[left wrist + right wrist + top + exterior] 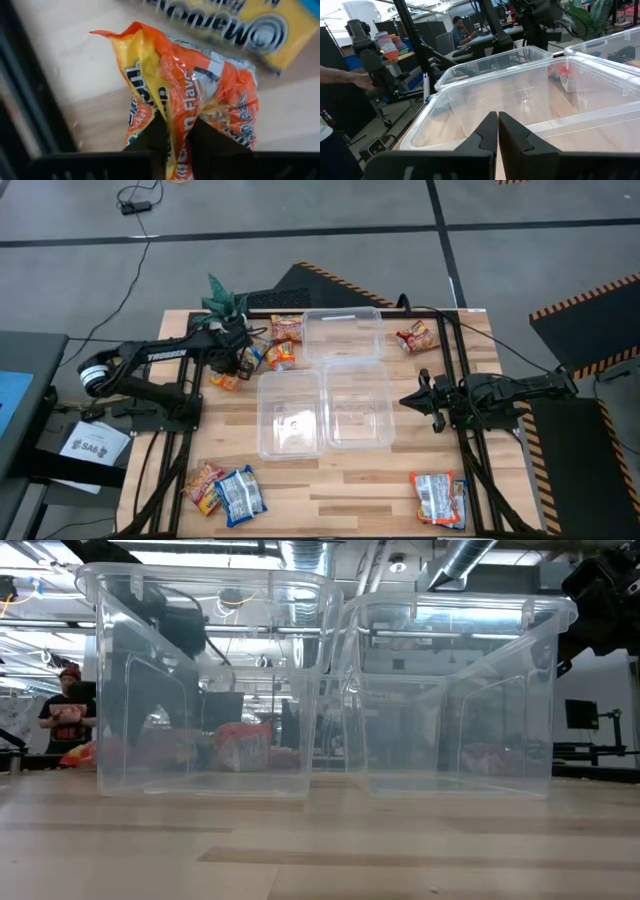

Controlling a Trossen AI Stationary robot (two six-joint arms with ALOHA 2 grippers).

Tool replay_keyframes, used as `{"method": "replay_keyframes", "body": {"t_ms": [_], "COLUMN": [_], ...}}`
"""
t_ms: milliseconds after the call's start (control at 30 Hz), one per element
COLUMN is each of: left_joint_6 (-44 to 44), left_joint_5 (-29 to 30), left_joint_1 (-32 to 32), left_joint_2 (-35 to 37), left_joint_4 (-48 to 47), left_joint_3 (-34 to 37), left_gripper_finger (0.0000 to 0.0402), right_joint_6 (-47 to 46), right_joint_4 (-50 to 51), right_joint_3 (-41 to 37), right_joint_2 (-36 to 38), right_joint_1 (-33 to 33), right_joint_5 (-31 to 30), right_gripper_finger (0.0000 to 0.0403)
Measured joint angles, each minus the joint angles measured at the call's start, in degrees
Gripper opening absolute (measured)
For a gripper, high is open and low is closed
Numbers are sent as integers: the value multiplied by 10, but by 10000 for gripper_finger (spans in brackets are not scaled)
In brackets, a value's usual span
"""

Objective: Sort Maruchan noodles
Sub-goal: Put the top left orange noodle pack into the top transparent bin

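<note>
Left gripper (pixel 177 132) pinching an orange noodle packet (pixel 190 95) just beside the plant (pixel 222 300); right gripper (pixel 497 131) clenched, empty, well apart from it.

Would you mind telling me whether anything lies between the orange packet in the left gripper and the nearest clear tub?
Nothing visible does. The left gripper is shut on the orange packet beside the nearest tub, with only bare table between them.

Industrial lab: exposed ceiling ducts (pixel 470 560) (hazard-striped floor)
</note>
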State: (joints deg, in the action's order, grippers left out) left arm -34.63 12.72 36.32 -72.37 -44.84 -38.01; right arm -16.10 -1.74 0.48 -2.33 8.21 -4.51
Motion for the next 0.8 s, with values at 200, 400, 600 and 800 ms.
{"method": "replay_keyframes", "body": {"t_ms": [200,400,600,800], "left_joint_6": [-6,1,59,136], "left_joint_5": [-13,-46,-46,-62], "left_joint_1": [0,-5,-41,-93], "left_joint_2": [96,202,149,-36], "left_joint_4": [-41,-52,30,110], "left_joint_3": [-25,-124,-274,-412], "left_gripper_finger": [6,4,3,2], "right_joint_6": [0,0,0,0], "right_joint_4": [0,0,0,0], "right_joint_3": [0,0,0,0], "right_joint_2": [0,0,0,0], "right_joint_1": [0,0,0,0], "right_joint_5": [0,0,0,0], "right_gripper_finger": [38,38,38,38]}}
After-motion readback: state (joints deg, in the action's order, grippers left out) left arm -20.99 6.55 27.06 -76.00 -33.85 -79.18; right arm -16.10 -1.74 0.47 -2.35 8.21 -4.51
